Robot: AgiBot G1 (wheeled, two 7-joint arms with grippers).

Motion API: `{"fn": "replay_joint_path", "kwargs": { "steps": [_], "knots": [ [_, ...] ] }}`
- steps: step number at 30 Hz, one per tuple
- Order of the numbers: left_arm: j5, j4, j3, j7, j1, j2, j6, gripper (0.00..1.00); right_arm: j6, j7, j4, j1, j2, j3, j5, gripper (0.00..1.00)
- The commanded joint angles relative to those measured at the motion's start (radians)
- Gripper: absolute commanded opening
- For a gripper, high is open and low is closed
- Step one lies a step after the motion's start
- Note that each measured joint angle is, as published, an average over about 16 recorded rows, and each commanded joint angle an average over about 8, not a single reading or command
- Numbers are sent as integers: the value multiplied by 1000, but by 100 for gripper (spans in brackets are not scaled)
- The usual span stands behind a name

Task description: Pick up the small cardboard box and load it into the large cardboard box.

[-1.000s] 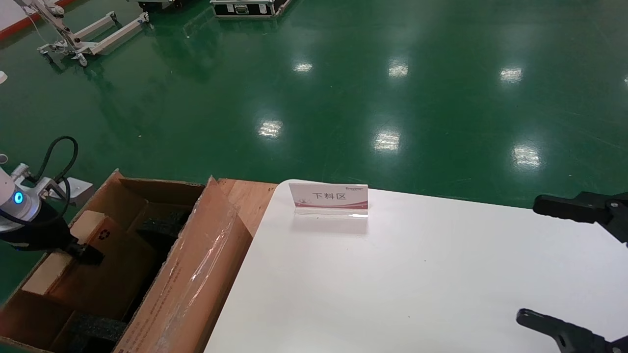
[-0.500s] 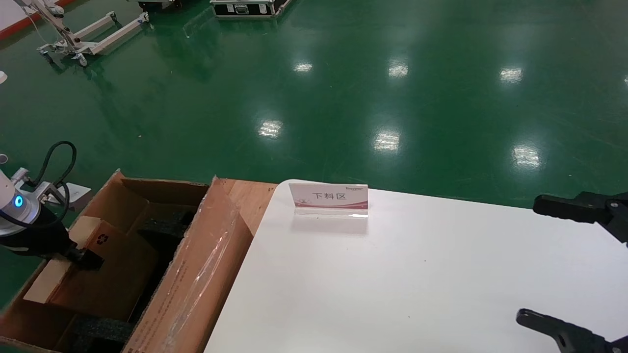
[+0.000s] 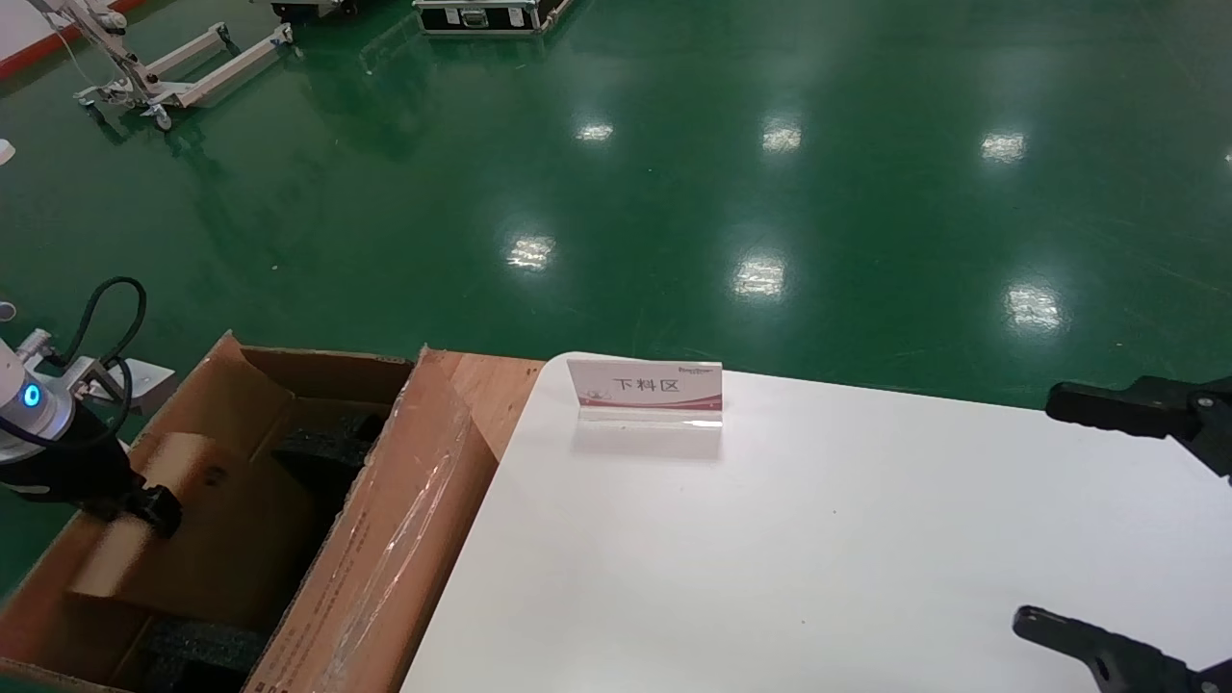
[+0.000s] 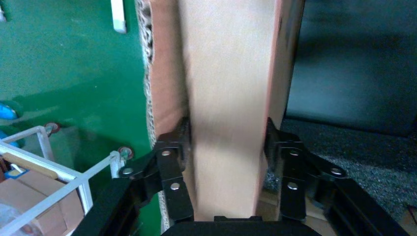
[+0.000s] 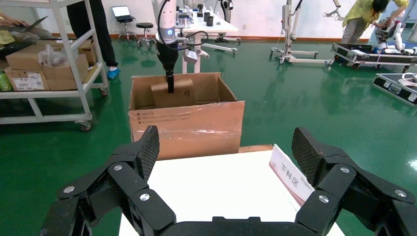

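Observation:
The large cardboard box [image 3: 385, 539] stands open left of the white table [image 3: 818, 539], with black foam pads inside; it also shows in the right wrist view [image 5: 187, 130]. The small cardboard box [image 3: 221, 539] is inside it, leaning on edge, and looks blurred. My left gripper [image 3: 144, 510] reaches down into the large box at the small box's upper end. In the left wrist view the small box [image 4: 226, 123] fills the space between the jaws of the left gripper [image 4: 226, 142], which stand just off its sides. My right gripper [image 3: 1083, 525] is open and empty over the table's right side.
A white sign stand with a red stripe [image 3: 645, 385] stands at the table's far edge. A wooden pallet corner [image 3: 486, 385] sits between the large box and the table. Green floor lies beyond, with a shelf cart [image 5: 44, 64] and a person [image 5: 93, 29] past the large box.
The small box has sunk lower into the large box and now looks blurred. My left gripper has shifted a little left. The right arm has not moved.

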Motion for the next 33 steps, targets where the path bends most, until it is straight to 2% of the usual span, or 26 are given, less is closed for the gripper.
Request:
{"fn": "replay_joint_path", "kwargs": {
  "steps": [1,13,19,26,33],
  "knots": [
    [1,-1,0,0,-1,0,1,100,0,0,0,0,0,0,0,100],
    [-6,-48,-21,46,-45,-10,-11,100,0,0,-1,0,0,0,0,100],
    [-12,-132,-58,104,-129,-47,-39,100,0,0,-1,0,0,-1,0,100],
    [-9,-296,-123,173,-262,-131,-102,100,0,-1,-1,1,0,-1,0,100],
    [24,-449,-166,180,-357,-203,-144,100,0,-1,-1,1,0,-1,1,100]
  ]
}}
